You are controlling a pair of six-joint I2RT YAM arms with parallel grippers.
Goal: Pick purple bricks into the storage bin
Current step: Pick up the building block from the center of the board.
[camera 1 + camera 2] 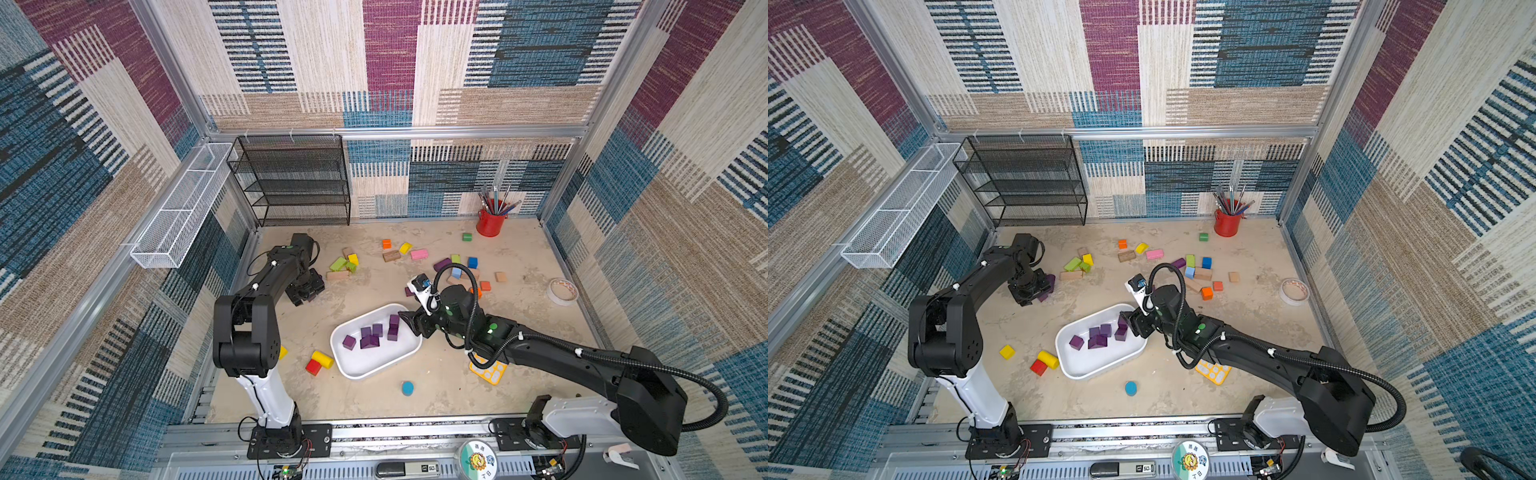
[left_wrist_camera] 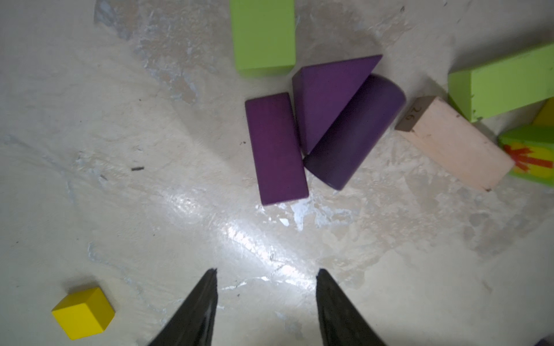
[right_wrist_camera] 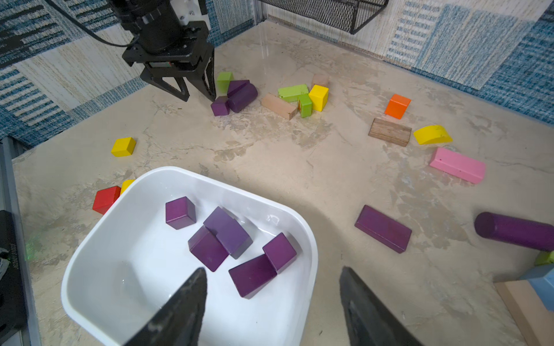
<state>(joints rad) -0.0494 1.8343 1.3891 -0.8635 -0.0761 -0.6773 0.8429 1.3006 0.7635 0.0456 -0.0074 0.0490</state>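
Right jaws are held apart, empty, above the storage bin (image 3: 99, 287) rim; left jaws, likewise, must be lowered around a purple brick (image 2: 277, 148)

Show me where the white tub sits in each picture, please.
Both top views: the white tub sits mid-table, purple bricks inside.
Left wrist: not in it.
Right wrist: lower left of the picture.
Shared landmark: the yellow cube, in all four.
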